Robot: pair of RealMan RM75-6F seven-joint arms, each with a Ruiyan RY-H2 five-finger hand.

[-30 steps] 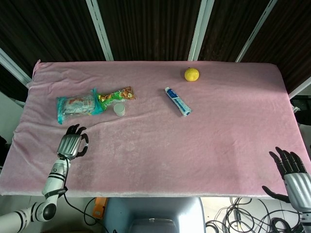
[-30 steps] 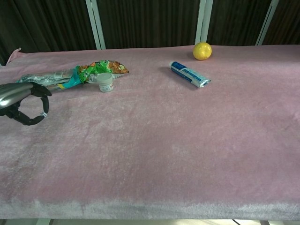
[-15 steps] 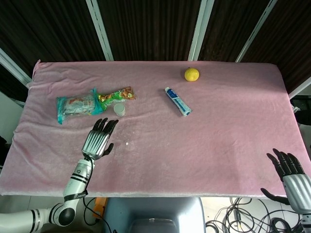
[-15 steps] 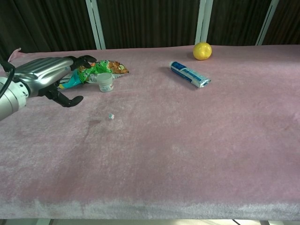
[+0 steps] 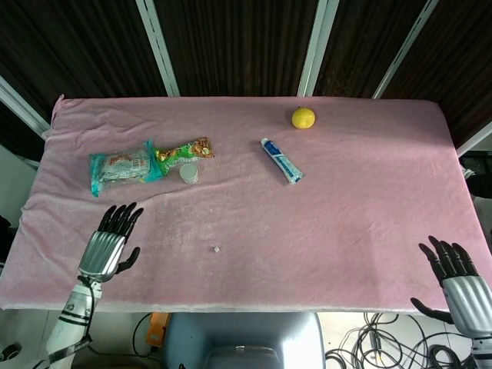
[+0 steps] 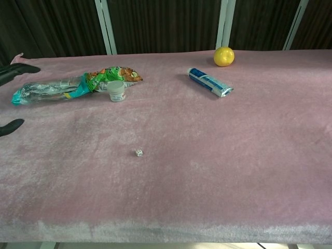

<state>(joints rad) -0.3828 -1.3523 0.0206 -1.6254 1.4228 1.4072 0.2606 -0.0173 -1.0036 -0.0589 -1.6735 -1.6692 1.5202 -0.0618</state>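
Observation:
My left hand (image 5: pixel 109 244) hovers over the near left of the pink cloth with its fingers spread, holding nothing; the chest view catches only its fingertips (image 6: pixel 13 72) at the left edge. A tiny white die (image 5: pixel 216 250) (image 6: pixel 138 152) lies on the cloth to its right. My right hand (image 5: pixel 455 278) hangs past the near right corner, fingers apart and empty. A green snack bag (image 5: pixel 146 163) (image 6: pixel 78 84) and a small white jar (image 5: pixel 188 174) (image 6: pixel 116 91) lie beyond the left hand.
A blue-and-white toothpaste tube (image 5: pixel 281 161) (image 6: pixel 210 82) lies mid-table and a yellow lemon (image 5: pixel 303 118) (image 6: pixel 223 56) sits near the far edge. The pink cloth (image 5: pixel 346 207) covers the whole table. Dark panels with white bars stand behind.
The left hand swung right toward the jar, let the small die fall, then pulled back to the near left with fingers spread. The die rolled a little right and nearer. The right hand barely moved.

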